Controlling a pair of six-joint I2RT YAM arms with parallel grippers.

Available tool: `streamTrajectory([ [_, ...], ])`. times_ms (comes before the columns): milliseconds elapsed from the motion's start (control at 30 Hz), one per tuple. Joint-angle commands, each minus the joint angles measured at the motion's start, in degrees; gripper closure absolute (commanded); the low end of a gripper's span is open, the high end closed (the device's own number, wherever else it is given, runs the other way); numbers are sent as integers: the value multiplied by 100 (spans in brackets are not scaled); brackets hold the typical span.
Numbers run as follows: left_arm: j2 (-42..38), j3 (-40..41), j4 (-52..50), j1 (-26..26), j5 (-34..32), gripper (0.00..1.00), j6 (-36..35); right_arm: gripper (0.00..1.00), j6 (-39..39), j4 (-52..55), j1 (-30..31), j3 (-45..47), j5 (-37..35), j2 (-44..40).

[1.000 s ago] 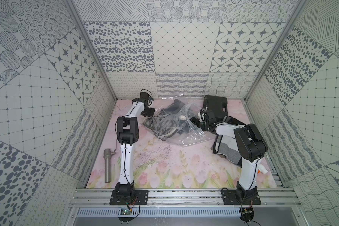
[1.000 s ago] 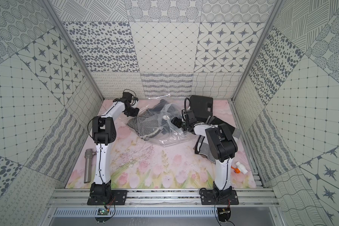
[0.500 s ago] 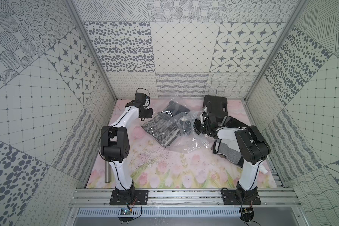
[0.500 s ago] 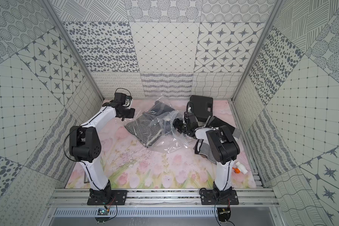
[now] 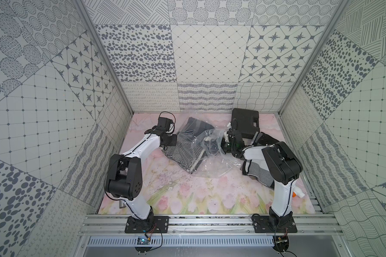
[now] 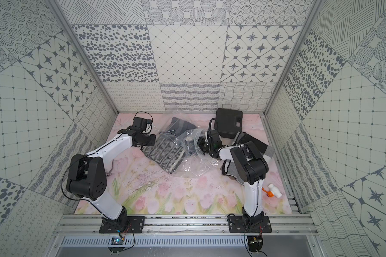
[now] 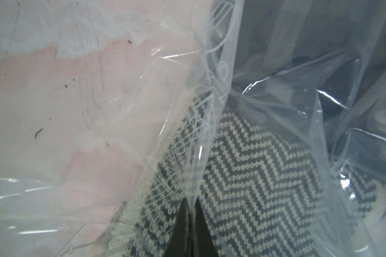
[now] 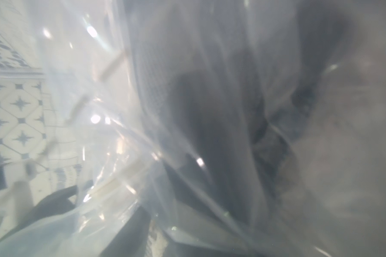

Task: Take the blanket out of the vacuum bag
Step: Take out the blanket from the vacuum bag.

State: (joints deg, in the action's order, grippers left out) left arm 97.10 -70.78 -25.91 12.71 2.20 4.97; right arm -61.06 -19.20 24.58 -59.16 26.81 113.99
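Note:
The vacuum bag [image 5: 212,162] [image 6: 194,166], crinkly clear plastic, lies at the back middle of the floor in both top views, its white valve cap [image 5: 207,138] facing up. The blanket [image 5: 183,153] [image 6: 163,151], black-and-white herringbone knit, shows through it. My left gripper [image 5: 176,140] [image 6: 154,139] is at the bag's left edge. In the left wrist view it [image 7: 192,202] is shut, pinching a fold of the bag [image 7: 210,89] above the blanket [image 7: 254,166]. My right gripper [image 5: 221,145] [image 6: 198,142] is pressed into the bag's right side. Blurred plastic [image 8: 187,111] fills the right wrist view, hiding its jaws.
A black hard case [image 5: 244,122] [image 6: 228,121] stands at the back right, just behind the right gripper. Grey and dark cloth [image 5: 256,175] [image 6: 234,173] lies under the right arm. A small white and orange object [image 6: 273,190] rests near the right wall. Patterned walls enclose three sides.
My left arm has swung its elbow out and low, lifting the bag's edge and drawing it toward me. The right gripper has stayed at the bag's right side.

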Motion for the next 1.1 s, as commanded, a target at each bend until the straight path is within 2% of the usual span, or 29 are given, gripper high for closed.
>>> streamTrajectory([
  [0, -86, 39, 271, 51, 136, 100, 171, 53, -12, 534, 73, -154, -64, 329],
  [33, -86, 30, 264, 56, 151, 100, 171, 55, -25, 504, 73, -143, -51, 371],
  [133, -109, 21, 262, 68, 199, 100, 194, 69, -47, 450, 142, -161, -111, 475],
  [167, -120, 23, 249, 77, 191, 100, 178, 79, -82, 412, 152, -212, -69, 543],
  [267, -119, 38, 254, 85, 112, 100, 149, 100, -260, 81, 153, -264, 71, 655],
  [533, 377, -61, 587, 88, 77, 100, 470, 100, -354, -136, 11, -186, 269, -168],
  [833, 971, -243, 1326, 95, -669, 100, 1006, 100, -993, 42, 2, 436, 190, -1743],
  [933, 1097, -286, 1563, 101, -922, 100, 1136, 100, -1415, -49, 26, 814, 143, -2121],
  [1067, 1222, -371, 1738, 132, -1255, 100, 1182, 100, -2521, -1250, 124, 1550, -68, -2385],
])
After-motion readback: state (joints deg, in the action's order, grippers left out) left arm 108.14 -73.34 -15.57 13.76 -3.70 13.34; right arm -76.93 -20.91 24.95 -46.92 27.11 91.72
